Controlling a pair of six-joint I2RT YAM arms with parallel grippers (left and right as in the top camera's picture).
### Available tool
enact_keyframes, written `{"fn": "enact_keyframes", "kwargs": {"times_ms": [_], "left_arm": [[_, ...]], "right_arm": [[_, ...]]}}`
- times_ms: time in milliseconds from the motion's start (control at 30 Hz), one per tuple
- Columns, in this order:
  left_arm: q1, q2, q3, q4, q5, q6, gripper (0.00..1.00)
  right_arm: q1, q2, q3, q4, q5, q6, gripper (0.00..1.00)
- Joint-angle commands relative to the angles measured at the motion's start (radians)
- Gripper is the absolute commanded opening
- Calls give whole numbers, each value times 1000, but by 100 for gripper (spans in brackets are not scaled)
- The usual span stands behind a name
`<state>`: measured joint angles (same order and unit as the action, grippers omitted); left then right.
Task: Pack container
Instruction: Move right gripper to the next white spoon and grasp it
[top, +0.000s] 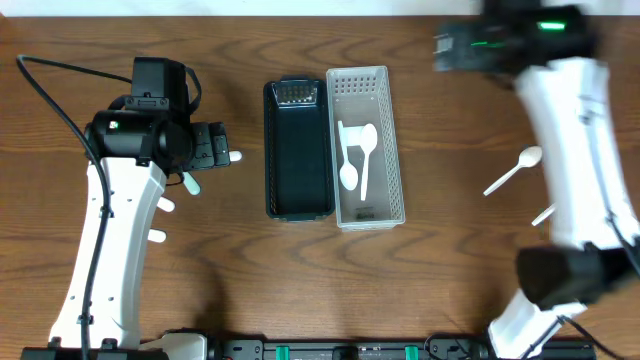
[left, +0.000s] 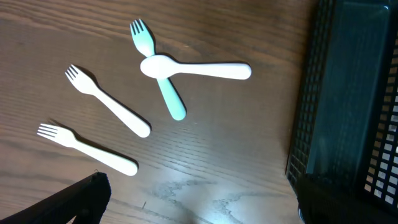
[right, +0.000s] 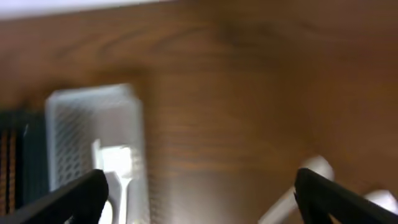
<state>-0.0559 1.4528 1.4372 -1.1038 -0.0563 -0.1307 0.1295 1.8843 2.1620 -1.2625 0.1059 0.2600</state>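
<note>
Mid-table, we note two long baskets side by side and touching: a black basket (top: 298, 150) on the left, nothing visible inside it, and a white perforated basket (top: 368, 145) on the right holding white spoons (top: 355, 155) that overlap. Left of the black basket, the left gripper (top: 222, 152) hangs above a scatter of cutlery. From the left wrist view we count a teal fork (left: 158, 71) with a white spoon (left: 196, 68) lying across its neck, and nearer in, two white forks (left: 109, 102) (left: 87, 149), each apart from the rest. One left finger (left: 74, 199) shows far out at the lower corner; the other we cannot separate from the dark basket wall (left: 348, 106). We read the fingers as spread, gripping nothing. Far right of the table, the right gripper (right: 199, 180) is blurred in the overhead view; its wrist view shows both fingers (right: 81, 196) set wide apart with bare wood between, nothing held. Well right of the white basket, a loose white spoon (top: 515, 170) lies on the wooden table (top: 450, 250), with another pale utensil (top: 543, 214) just nearer, mostly hidden by the right arm, type unclear.
</note>
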Motion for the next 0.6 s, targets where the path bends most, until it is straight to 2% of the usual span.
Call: {"fn": "enact_keyframes", "kwargs": {"times_ms": [0, 100, 200, 567], "left_arm": [[0, -3, 22, -6, -8, 3, 98], [0, -3, 22, -6, -8, 2, 98], [0, -3, 22, -6, -8, 2, 98], [0, -3, 22, -8, -8, 2, 98]], "right_arm": [[-167, 5, -7, -99, 37, 341, 99], [-278, 28, -45, -161, 35, 499, 99], [-346, 54, -119, -151, 33, 571, 99], [-377, 156, -450, 72, 20, 596, 98]]}}
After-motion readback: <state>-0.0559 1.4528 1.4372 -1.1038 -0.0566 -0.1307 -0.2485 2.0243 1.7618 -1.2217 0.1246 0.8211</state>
